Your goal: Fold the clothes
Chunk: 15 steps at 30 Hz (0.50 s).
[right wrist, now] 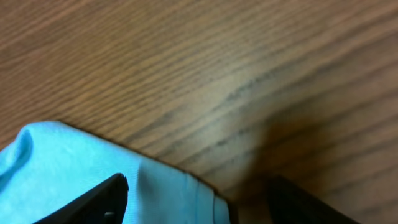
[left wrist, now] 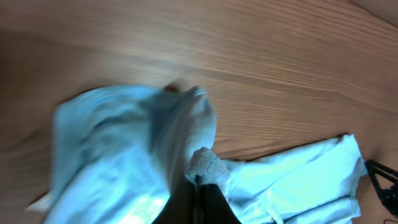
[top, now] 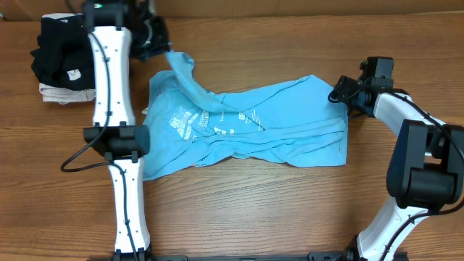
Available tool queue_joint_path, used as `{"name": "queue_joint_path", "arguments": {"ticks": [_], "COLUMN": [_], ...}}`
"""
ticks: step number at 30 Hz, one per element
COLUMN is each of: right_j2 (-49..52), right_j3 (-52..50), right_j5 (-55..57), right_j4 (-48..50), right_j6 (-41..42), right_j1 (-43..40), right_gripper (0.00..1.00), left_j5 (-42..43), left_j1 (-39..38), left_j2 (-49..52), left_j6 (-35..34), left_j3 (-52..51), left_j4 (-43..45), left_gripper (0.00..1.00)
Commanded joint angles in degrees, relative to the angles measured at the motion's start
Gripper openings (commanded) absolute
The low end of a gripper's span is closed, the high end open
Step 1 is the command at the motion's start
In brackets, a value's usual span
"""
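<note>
The light sky-blue T-shirt lies crumpled across the middle of the wooden table, small white print facing up at its left. My left gripper is shut on a corner of the shirt and holds it lifted at the back left; in the left wrist view the fingers pinch the cloth. My right gripper is open at the shirt's back right corner; in the right wrist view its fingers straddle the shirt's edge.
A black garment with a white tag lies on a beige folded garment at the back left corner. Bare wood table extends in front of the shirt.
</note>
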Motion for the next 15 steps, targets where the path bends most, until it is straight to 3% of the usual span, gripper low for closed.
{"name": "queue_joint_path", "arguments": {"ticks": [1, 9, 15], "right_j2": [2.89, 3.50, 3.61], "right_j3": [0.96, 0.96, 0.96], "right_j5": [-1.03, -1.01, 3.69], "right_j4": [0.17, 1.64, 1.31], "right_j6": [0.09, 0.02, -1.86], "right_j1": [0.09, 2.64, 6.60], "right_gripper": [0.73, 0.65, 0.61], "left_j5": [1.49, 2.27, -2.29], "left_j1": [1.77, 3.82, 3.89], "left_j2": [-3.04, -3.04, -3.04], "left_j6": [0.57, 1.64, 1.84], "left_j3": [1.14, 1.14, 1.14], "left_j4": [-1.53, -1.51, -1.51], "left_gripper": [0.04, 0.04, 0.04]}}
